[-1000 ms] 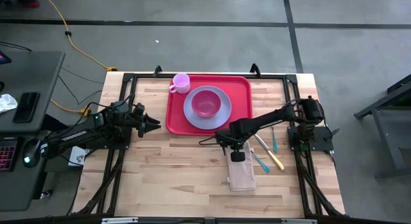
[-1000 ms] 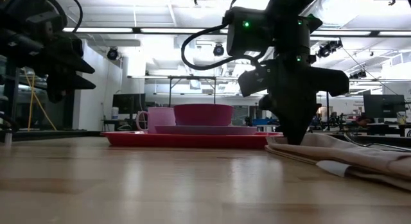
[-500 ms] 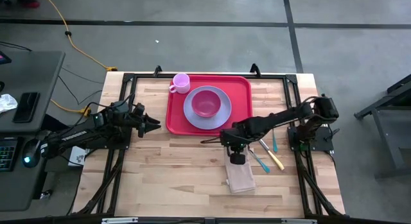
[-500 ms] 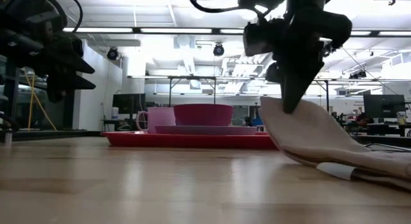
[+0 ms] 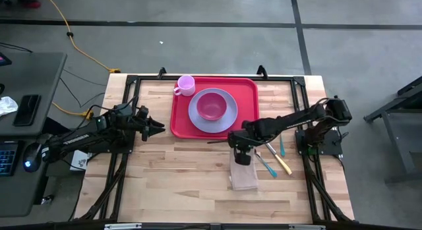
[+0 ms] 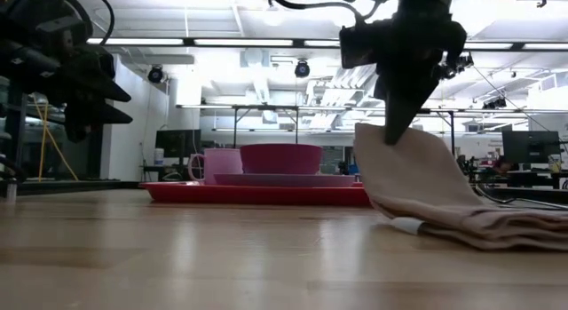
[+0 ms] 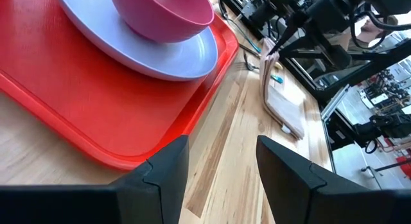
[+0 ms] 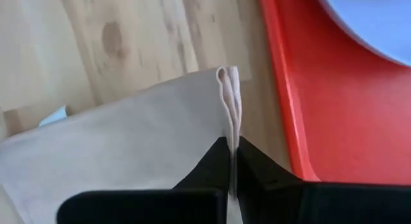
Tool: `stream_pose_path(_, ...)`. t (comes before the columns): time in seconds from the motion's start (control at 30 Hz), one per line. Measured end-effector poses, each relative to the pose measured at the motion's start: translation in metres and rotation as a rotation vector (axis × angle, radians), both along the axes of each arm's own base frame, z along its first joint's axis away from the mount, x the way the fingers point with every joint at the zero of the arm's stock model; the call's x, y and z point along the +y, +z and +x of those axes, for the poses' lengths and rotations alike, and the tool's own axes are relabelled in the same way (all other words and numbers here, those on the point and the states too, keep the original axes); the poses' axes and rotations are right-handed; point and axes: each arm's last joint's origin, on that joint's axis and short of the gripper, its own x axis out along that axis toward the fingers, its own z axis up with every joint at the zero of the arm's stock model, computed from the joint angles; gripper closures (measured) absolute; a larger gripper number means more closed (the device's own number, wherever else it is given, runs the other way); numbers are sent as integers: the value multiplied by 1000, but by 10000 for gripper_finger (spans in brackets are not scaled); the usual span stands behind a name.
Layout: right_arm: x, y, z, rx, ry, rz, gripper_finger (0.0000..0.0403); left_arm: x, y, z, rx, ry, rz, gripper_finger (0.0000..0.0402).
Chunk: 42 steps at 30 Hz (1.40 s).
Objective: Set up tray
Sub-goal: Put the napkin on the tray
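A: Tray (image 5: 247,91) — red, low rim, far centre of the wooden table (image 5: 171,177); where do its contents stand?

B: Lavender plate (image 5: 231,115) sits in the tray's middle; pink bowl (image 5: 211,105) stands on the plate; pink mug (image 5: 185,85) stands at the tray's far-left corner, handle toward the left.

A: Right gripper (image 5: 242,157)?

B: Just near of the tray's near-right corner; fingers pinched tight on the folded edge of a beige cloth (image 5: 243,177); right wrist view shows the fold caught between the two dark tips, with the tray's rim close beside it; low view shows that end raised off the table while the rest lies flat.

A: Left gripper (image 5: 158,128)?

B: Hangs left of the tray, above the table, fingers part open, nothing between them.

A: Anything else seen?

B: High and left wrist views show utensils (image 5: 275,157) lying right of the cloth; teal and yellow handles; low view shows a small white tag (image 6: 408,226) on the cloth; no writing legible on it.
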Motion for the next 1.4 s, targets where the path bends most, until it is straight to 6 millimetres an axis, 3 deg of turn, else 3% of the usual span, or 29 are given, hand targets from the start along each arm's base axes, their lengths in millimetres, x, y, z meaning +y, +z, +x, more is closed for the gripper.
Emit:
stream_pose_path(0.23,-2,1,1,-16,-90,-35,403,0,0,0,-1,0,0,190)
stream_pose_path(0.47,-11,19,8,-69,-148,-127,403,0,0,0,-1,0,0,190)
stream_pose_path(1.4,-135,22,-6,61,-265,-250,403,0,0,0,-1,-5,-2,190)
